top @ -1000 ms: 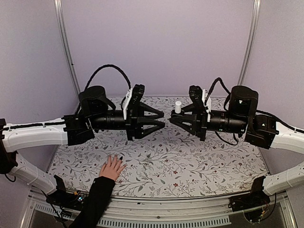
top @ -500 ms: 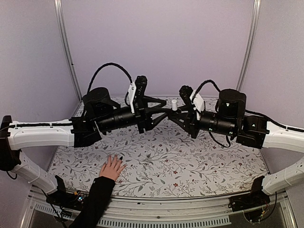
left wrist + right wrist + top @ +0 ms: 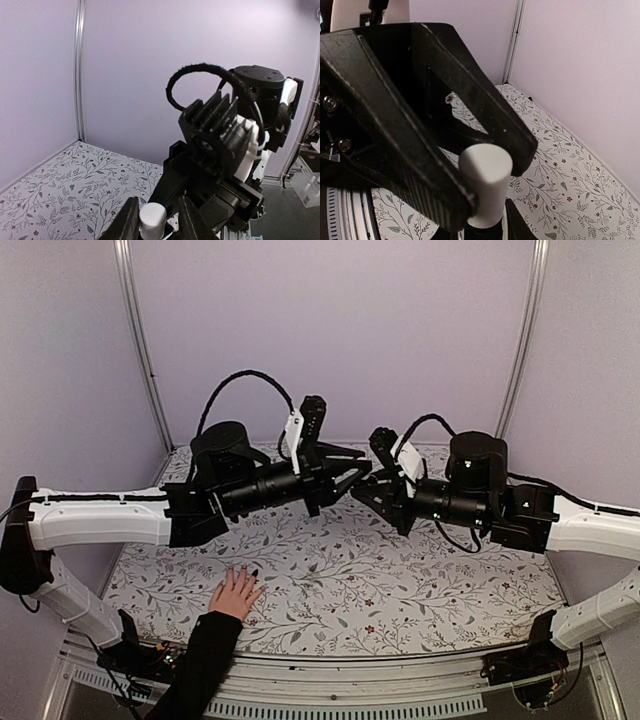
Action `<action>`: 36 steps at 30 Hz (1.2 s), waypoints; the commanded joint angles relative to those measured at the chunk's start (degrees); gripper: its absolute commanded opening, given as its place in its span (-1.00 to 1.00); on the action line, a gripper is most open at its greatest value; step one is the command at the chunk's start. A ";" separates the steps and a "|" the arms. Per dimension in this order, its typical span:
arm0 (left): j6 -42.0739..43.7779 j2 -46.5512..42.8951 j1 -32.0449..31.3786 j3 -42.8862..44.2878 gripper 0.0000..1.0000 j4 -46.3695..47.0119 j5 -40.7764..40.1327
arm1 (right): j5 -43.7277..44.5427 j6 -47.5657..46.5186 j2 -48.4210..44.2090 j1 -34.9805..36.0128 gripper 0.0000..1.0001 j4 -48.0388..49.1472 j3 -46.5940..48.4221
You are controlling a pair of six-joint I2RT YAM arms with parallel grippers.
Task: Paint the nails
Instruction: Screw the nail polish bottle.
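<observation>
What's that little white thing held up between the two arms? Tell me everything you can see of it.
The white cap is a small, plain cylinder with a flat top, matt like plastic. It stands upright in mid-air above the flowered table. The left arm's black fingers flank it closely on both sides; whether they press it is unclear. Its base sinks into something dark at the right arm's fingers, so what it caps is hidden.
</observation>
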 commanded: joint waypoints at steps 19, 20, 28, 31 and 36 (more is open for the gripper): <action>6.77 2.01 0.26 4.57 -1.00 -9.24 23.88 | -26.45 -4.08 -4.09 0.48 -1.00 3.14 1.74; 7.30 1.99 0.27 4.61 -1.00 -9.54 24.84 | -28.05 -4.19 -4.27 0.48 -1.00 3.55 1.64; 11.35 2.95 0.85 6.15 -1.00 -13.55 33.22 | -35.98 -5.09 -5.44 0.48 -1.00 3.93 2.26; 12.72 3.14 1.16 6.67 -1.00 -15.55 34.88 | -38.76 -6.09 -6.60 0.48 -1.00 3.93 2.45; 14.17 4.75 1.99 9.07 -1.00 -20.04 40.47 | -45.09 -7.54 -6.96 0.48 -1.00 3.01 3.30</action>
